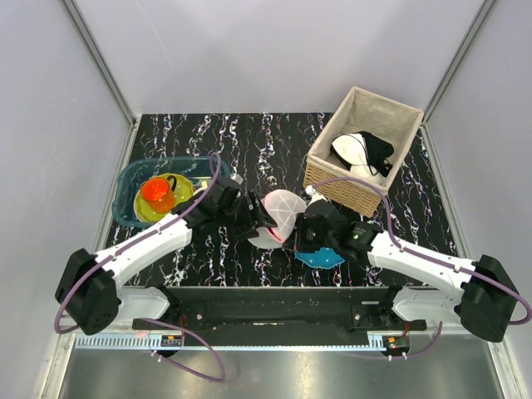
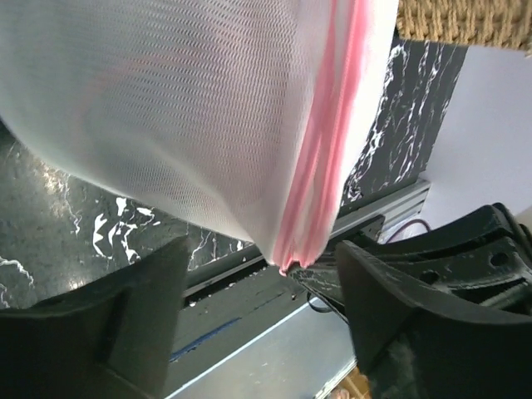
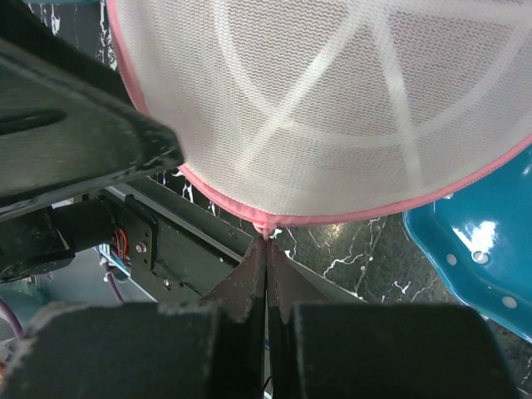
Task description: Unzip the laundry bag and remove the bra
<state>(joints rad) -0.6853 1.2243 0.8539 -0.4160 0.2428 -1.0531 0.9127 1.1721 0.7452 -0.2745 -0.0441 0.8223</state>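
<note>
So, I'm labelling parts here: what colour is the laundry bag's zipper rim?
Pink. The zipper rim shows best in the right wrist view.

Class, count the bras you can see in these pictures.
1: a white-and-black bra lying in the wicker basket. Another may be hidden inside the mesh laundry bag.

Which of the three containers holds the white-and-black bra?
The woven wicker basket at the far right, with the white-and-black bra inside. The teal bin holds an orange cup; the mesh laundry bag shows no black inside.
</note>
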